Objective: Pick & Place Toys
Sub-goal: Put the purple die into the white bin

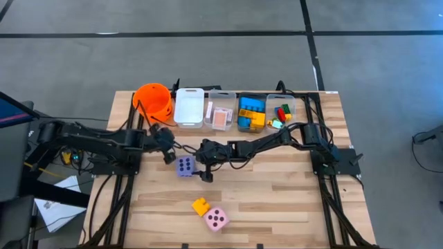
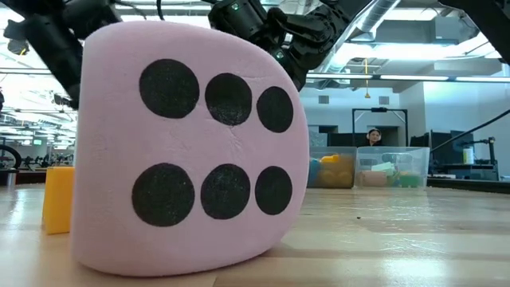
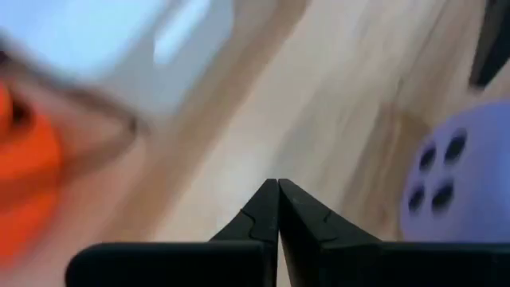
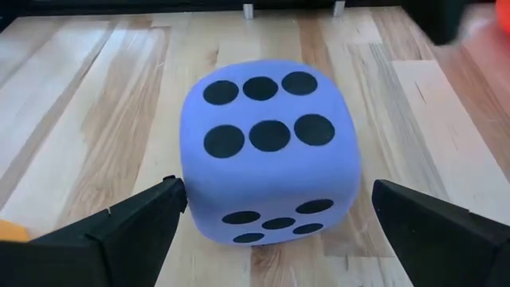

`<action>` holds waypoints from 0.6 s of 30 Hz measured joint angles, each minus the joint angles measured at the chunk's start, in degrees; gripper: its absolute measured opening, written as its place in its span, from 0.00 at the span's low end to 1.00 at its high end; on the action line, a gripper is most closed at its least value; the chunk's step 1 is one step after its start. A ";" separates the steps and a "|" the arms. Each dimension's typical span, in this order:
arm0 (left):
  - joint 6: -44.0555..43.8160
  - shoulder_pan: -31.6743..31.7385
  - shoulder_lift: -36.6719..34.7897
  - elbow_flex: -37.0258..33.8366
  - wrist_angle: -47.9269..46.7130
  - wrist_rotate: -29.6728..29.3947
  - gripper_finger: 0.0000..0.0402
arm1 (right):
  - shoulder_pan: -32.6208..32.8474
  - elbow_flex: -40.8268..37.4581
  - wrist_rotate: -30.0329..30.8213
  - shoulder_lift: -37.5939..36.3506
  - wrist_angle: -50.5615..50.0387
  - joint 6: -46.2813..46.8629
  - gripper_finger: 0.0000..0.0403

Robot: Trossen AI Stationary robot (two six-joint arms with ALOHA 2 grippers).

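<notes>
Purple die, six up, sits square between the wide-open right end effector.

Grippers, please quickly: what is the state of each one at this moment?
Left gripper: shut, holding nothing, beside the purple die.
Right gripper: open, fingers on either side of the purple die, not closed on it.

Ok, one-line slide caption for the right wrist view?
Open right gripper lined up on the purple die, fingers either side, not yet closed.
</notes>
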 joint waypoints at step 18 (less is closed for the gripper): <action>-13.79 -1.79 8.46 -0.02 -8.16 15.62 0.00 | 0.48 0.00 0.00 -0.02 2.57 0.03 0.99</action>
